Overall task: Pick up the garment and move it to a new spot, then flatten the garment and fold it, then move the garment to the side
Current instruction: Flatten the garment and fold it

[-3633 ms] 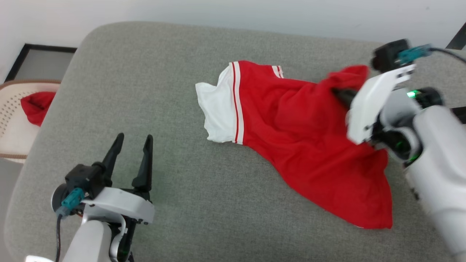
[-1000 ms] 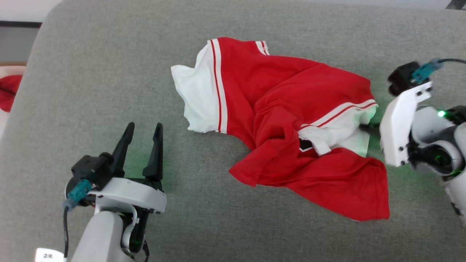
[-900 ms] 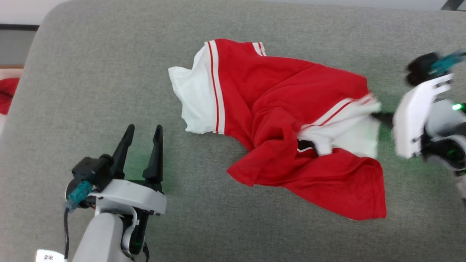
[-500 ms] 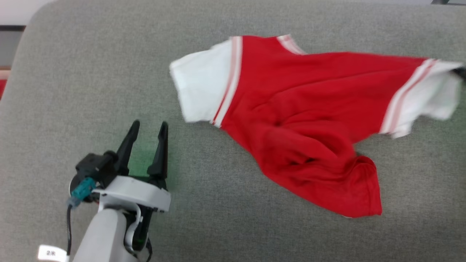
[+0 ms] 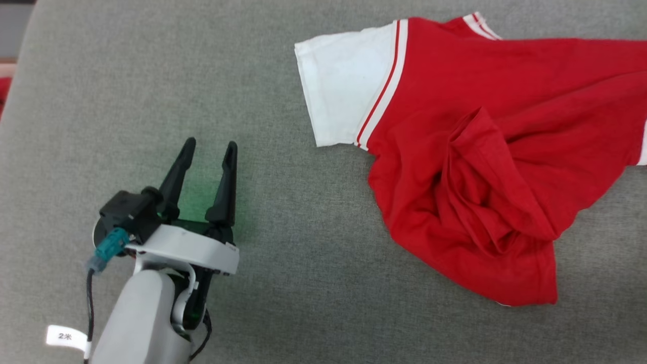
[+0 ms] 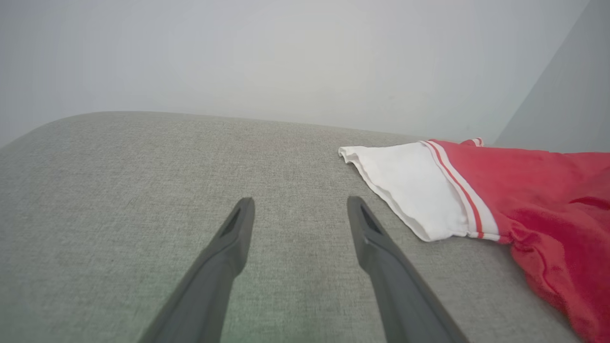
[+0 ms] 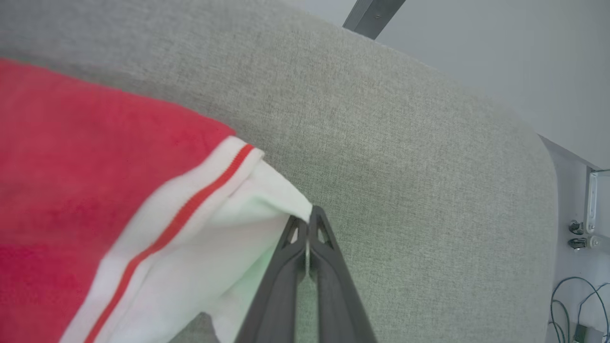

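The garment (image 5: 480,131), a bright red jersey with white sleeves and red-and-white stripe trim, lies rumpled on the grey cushion, running off the head view's right edge. Its left white sleeve (image 5: 343,86) lies flat; the lower body is bunched in folds. In the right wrist view my right gripper (image 7: 307,224) is shut on the edge of the other white sleeve (image 7: 224,247), pinching the garment (image 7: 86,166) by it. My left gripper (image 5: 207,151) stands open above bare cushion, left of the garment (image 6: 548,214), with nothing between its fingers (image 6: 233,238).
The grey fabric cushion (image 5: 126,76) spreads under everything, its rounded far edge (image 7: 476,95) meeting a pale wall. A bit of red cloth (image 5: 3,91) shows at the head view's left edge. Cables and metal brackets (image 7: 584,233) lie beyond the cushion's edge.
My right gripper has pulled the white sleeve out to the right, stretching the garment across the cushion and past the head view's edge. The head camera has shifted. The left arm has moved a little and come lower.
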Motion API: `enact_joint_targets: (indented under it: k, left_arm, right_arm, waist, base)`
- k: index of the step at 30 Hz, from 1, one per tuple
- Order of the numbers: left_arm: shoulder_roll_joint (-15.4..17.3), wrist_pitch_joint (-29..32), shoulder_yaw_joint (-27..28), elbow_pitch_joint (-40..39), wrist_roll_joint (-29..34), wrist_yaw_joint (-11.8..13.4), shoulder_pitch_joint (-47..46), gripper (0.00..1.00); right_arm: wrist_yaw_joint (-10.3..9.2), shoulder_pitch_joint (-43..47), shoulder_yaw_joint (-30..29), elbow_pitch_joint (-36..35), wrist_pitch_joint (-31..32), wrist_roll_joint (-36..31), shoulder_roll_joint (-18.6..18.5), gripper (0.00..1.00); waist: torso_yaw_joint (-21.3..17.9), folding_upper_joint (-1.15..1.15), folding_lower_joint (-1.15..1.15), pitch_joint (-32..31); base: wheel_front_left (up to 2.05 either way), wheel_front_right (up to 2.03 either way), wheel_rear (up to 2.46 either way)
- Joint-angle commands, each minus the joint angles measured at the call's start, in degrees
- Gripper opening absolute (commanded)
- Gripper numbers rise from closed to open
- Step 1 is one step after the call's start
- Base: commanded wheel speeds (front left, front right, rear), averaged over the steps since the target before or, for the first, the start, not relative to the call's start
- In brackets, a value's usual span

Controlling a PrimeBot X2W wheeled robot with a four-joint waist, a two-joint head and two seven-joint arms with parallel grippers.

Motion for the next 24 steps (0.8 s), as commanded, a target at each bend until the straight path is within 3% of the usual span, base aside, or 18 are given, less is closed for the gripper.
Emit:
enact_joint_targets:
  k: [1, 7, 8, 9, 10, 17, 24]
  left_arm:
    - [0.0, -0.2, 0.1, -0.3, 0.1, -0.1, -0.6, 1.0]
    - [0.6, -0.2, 0.3, -0.3, 0.4, -0.1, -1.4, 1.0]
    - [0.7, -0.2, 0.3, -0.2, 0.5, -0.1, -1.5, 1.0]
    - [0.9, -0.2, 0.3, -0.1, 0.5, -0.1, -1.6, 1.0]
    - [1.0, -0.2, 0.2, 0.0, 0.5, -0.1, -1.7, 1.0]
    - [2.8, -0.2, 0.3, 0.7, 0.8, -0.1, -1.6, 1.0]
    - [7.6, 0.0, -0.4, 2.4, 0.7, -0.1, -0.4, 1.0]
  right_arm:
    - [-0.01, -1.2, 0.6, 2.0, -1.2, -0.9, 0.8, 0.0]
    - [-0.03, -3.4, 2.6, 7.4, -6.1, -2.8, 2.6, 0.0]
    - [-0.03, -3.6, 2.4, 8.2, -7.2, -2.4, 3.1, 0.12]
    - [-0.03, -3.8, 2.1, 9.1, -8.3, -2.1, 3.6, 0.41]
    - [-0.03, -4.1, 2.2, 9.7, -9.7, -2.4, 3.9, 0.99]
    - [-0.03, -3.5, 3.6, 11.6, -17.2, -2.4, 4.9, 1.0]
    - [-0.03, 1.4, 6.5, 6.9, -26.7, 0.0, 5.5, 1.0]
  waist:
    - [0.4, 0.0, 0.0, 1.4]
    - [-0.1, 0.0, 0.0, 2.3]
    - [-0.3, 0.0, 0.0, 2.2]
    - [-0.4, 0.0, 0.0, 2.0]
    - [-0.6, 0.0, 0.0, 1.8]
    - [-2.4, 0.0, 0.0, -1.2]
    - [-5.8, 0.0, 0.0, -7.9]
  base:
    - [0.0, 0.0, 0.0]
    - [0.0, 0.0, 0.0]
    - [0.0, 0.0, 0.0]
    - [0.0, 0.0, 0.0]
    - [0.0, 0.0, 0.0]
    - [0.0, 0.0, 0.0]
    - [0.0, 0.0, 0.0]
